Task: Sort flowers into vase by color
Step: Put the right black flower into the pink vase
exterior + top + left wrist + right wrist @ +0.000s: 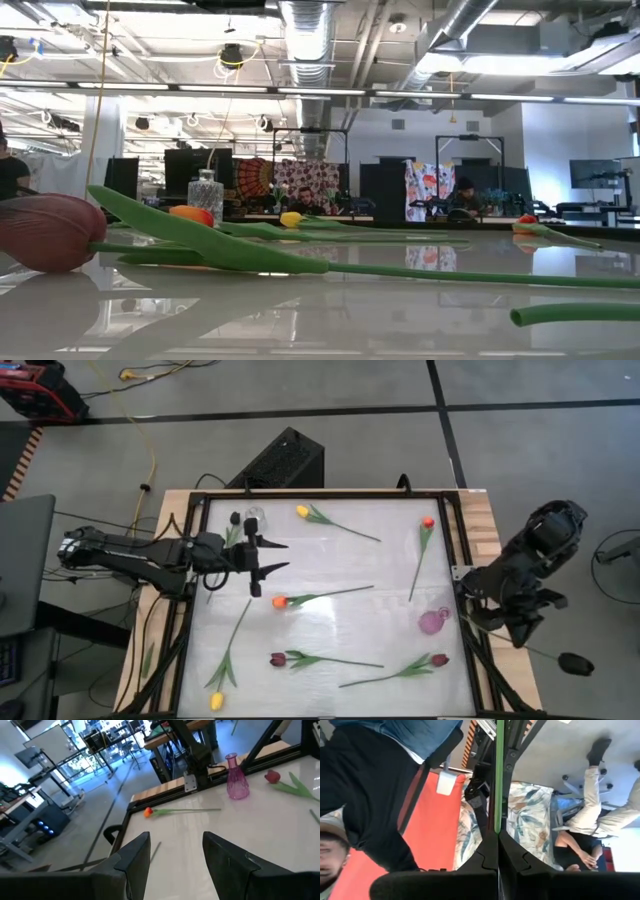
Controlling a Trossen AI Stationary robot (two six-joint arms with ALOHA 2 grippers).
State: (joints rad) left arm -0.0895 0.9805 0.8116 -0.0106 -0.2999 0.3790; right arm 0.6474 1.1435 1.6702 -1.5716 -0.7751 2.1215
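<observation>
My left gripper (270,555) is stretched level over the table's left side, fingers (134,857) partly open and empty, just beside the clear vase (254,516) and an orange tulip (281,602). My right gripper (498,842) is folded up off the table's right edge, clamped on a thin green stem (499,775), aimed at people in the room. Other flowers lie loose on the white table (380,560): yellow tulip (303,512), maroon tulip (278,659), another near the pink vase (432,623).
</observation>
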